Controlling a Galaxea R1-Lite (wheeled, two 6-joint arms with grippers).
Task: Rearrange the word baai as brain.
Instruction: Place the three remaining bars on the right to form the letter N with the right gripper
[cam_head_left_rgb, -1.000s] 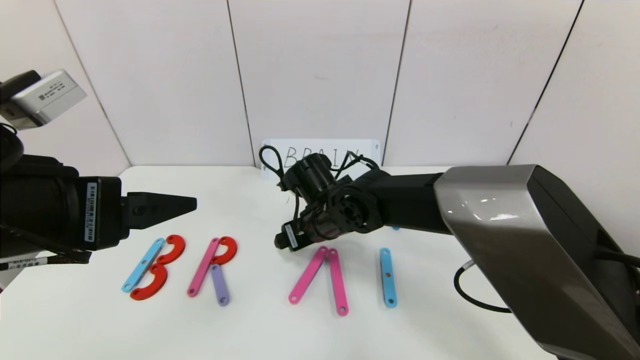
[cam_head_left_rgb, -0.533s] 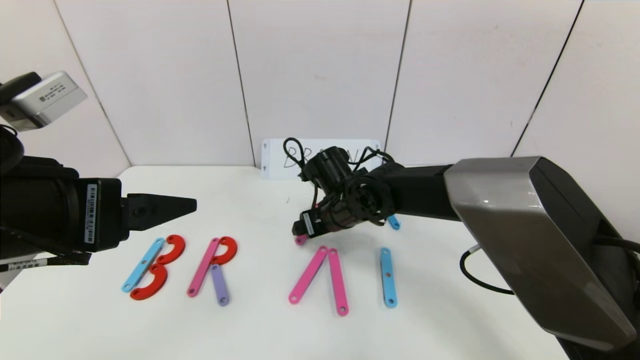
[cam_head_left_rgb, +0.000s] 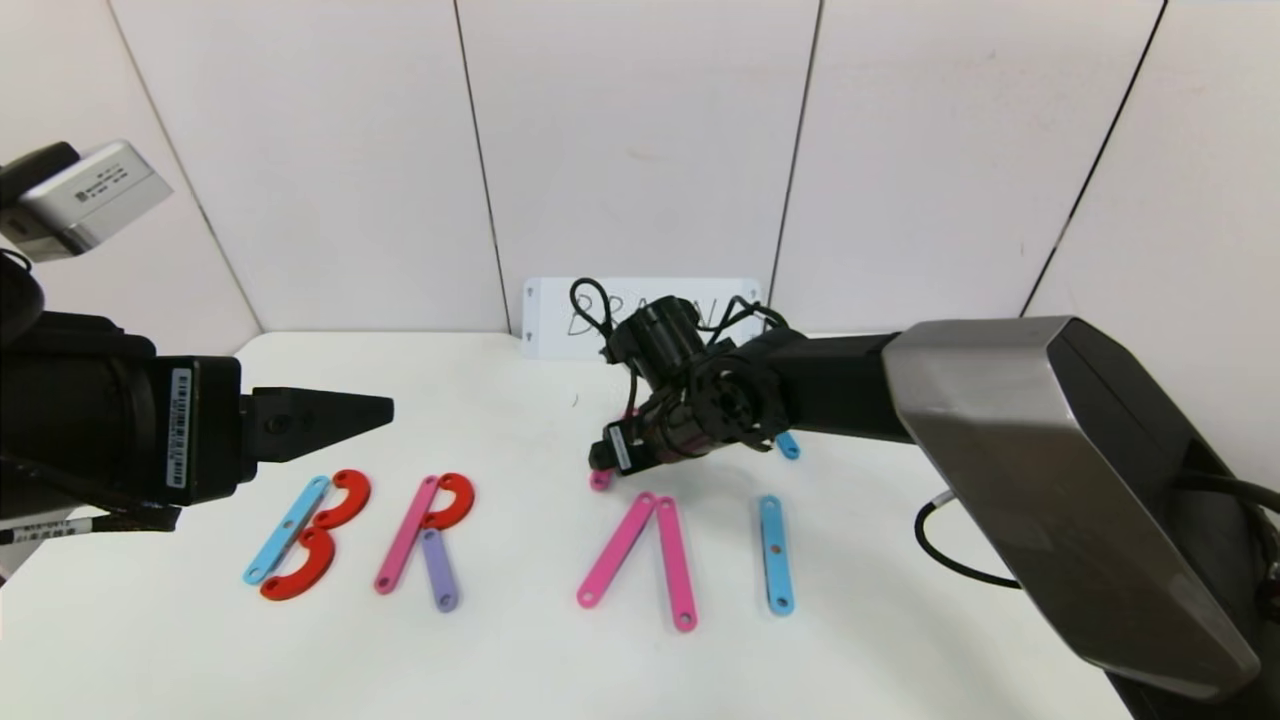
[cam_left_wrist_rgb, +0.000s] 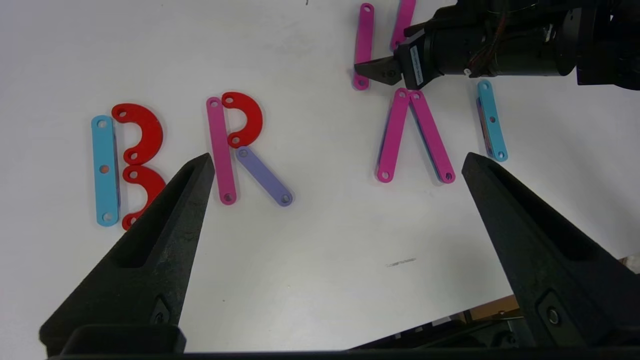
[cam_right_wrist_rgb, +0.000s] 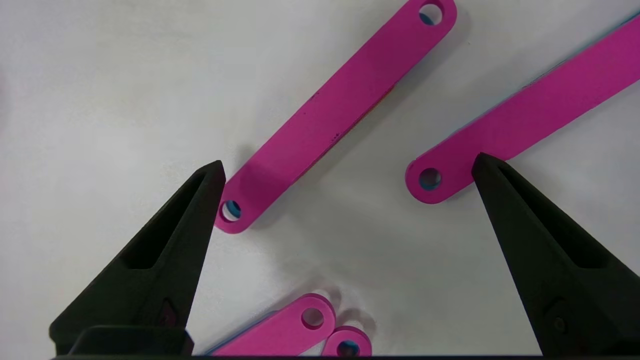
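Since the frame one second earlier, the right gripper (cam_head_left_rgb: 597, 458) had moved back from above the top of the pink A (cam_head_left_rgb: 640, 555) toward the far side of the table (cam_head_left_rgb: 880, 640), and a loose pink bar (cam_right_wrist_rgb: 334, 117) came into view under it.

Taking the pink A as landmark: it lay in the near row, two bars meeting at the top. To its left stood the R (cam_head_left_rgb: 425, 540), pink bar, red arc and purple leg, and further left the B (cam_head_left_rgb: 305, 535), blue bar with two red arcs. Just right of the A lay the blue I bar (cam_head_left_rgb: 775, 553).

Behind the A, the right gripper hung low with fingers spread wide, holding nothing, two loose pink bars between its tips. Far left of the A, the left gripper (cam_left_wrist_rgb: 330, 165) hovered, also spread and empty. Beyond stood the white card (cam_head_left_rgb: 545, 315).
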